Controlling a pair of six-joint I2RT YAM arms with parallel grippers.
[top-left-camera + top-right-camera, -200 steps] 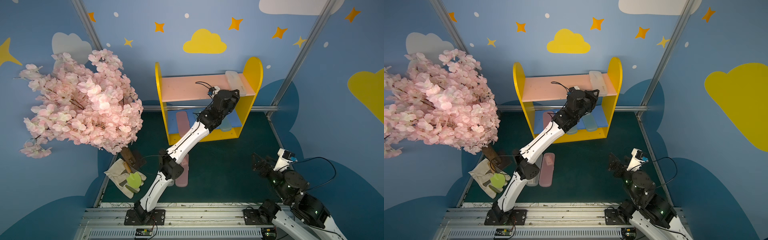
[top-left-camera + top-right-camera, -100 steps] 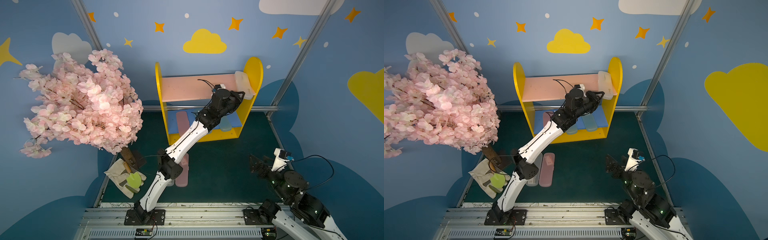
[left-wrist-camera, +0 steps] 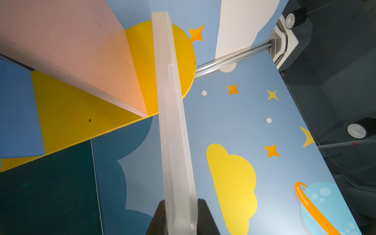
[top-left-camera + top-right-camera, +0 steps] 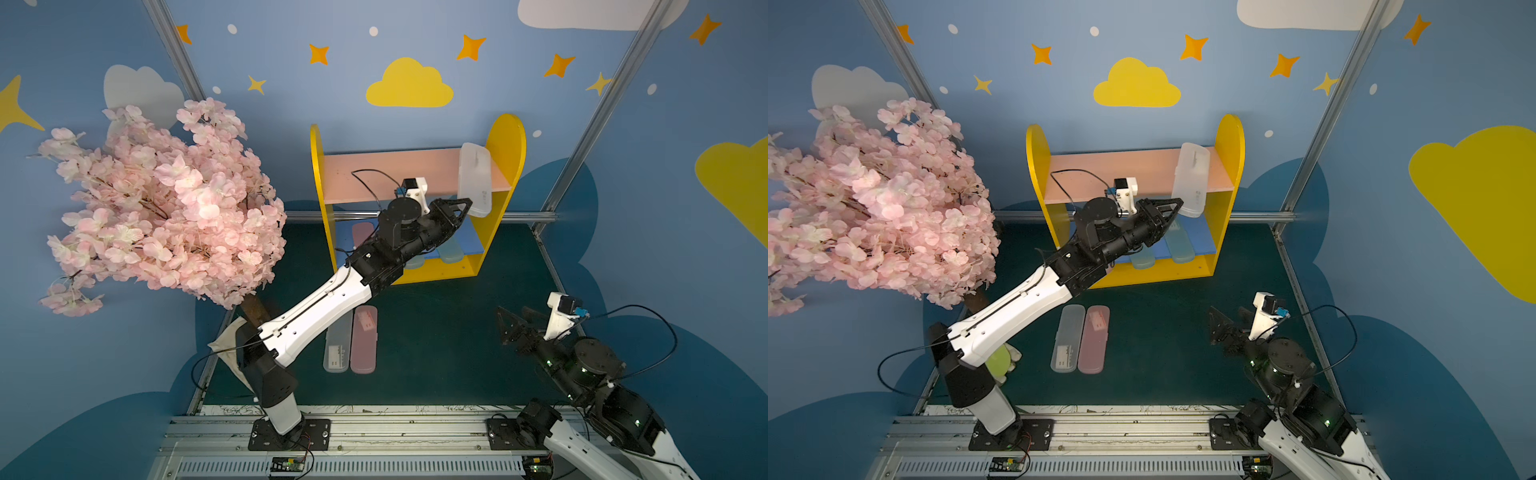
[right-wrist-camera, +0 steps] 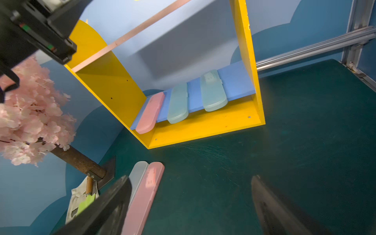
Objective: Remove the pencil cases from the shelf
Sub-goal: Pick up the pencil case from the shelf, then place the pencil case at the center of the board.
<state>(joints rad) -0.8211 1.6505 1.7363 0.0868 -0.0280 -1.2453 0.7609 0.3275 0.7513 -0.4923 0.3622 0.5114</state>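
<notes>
The shelf (image 4: 505,141) stands at the back, yellow-sided with a pink board (image 4: 386,166) above a blue one. My left gripper (image 4: 465,208) (image 4: 1177,205) (image 3: 181,203) is shut on the near end of a frosted white pencil case (image 4: 475,178) (image 3: 173,122). That case is held broad face up over the pink board's right end, beside the side panel. One pink case (image 5: 150,113) and two teal cases (image 5: 178,102) (image 5: 213,92) lie on the blue board. A frosted case (image 4: 337,349) and a pink case (image 4: 365,338) lie side by side on the floor. My right gripper (image 4: 513,322) (image 5: 191,183) hovers open and holds nothing.
A pink blossom tree (image 4: 158,199) fills the left side, its trunk bolted near the floor's left edge. A cloth with a green thing (image 4: 998,361) lies at its foot. A metal rail (image 4: 415,216) runs behind the shelf. Blue walls enclose the green floor (image 4: 436,332).
The white case lay flat on the pink board; my left gripper has lifted it and drawn it toward the board's front. My right arm shifted slightly left.
</notes>
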